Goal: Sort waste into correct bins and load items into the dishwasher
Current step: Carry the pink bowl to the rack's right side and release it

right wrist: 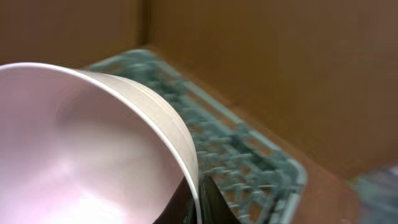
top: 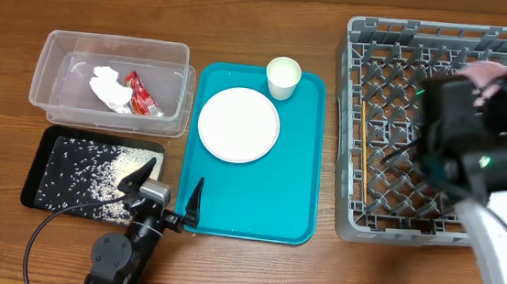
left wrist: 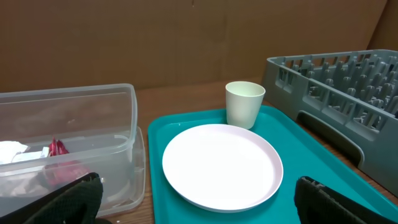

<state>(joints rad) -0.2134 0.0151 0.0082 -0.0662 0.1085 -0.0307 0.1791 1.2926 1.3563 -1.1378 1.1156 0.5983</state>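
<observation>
wooden table (top: pixel 273 24) with a plain brown wall behind it. on the far left sits the clear tub (top: pixel 58 61), and the crumpled tissue (top: pixel 106 86) and red-and-white sauce packet (top: pixel 142 96) are both inside it. just in front of it, the black tray (top: pixel 51 143) has the rice grains (top: pixel 107 180) scattered all over, thickest toward its right end.

the teal tray (top: pixel 257 207) in the middle carries the big white plate (top: pixel 238 124), with the little cup (top: pixel 283 77) upright at the far edge, right next to the plate.

the left end effector (top: pixel 165 186) is released, fingers spread wide, raised at the near edge where the black tray meets the teal one.

the grey dish rack (top: pixel 375 125) is on the right, with the chopsticks (top: pixel 366 133) lying along its left side. the right end effector (right wrist: pixel 198 202) is clenched on the rim of the pinkish-white bowl (right wrist: pixel 74 149), held up over the rack. that part's blurry from overhead.
</observation>
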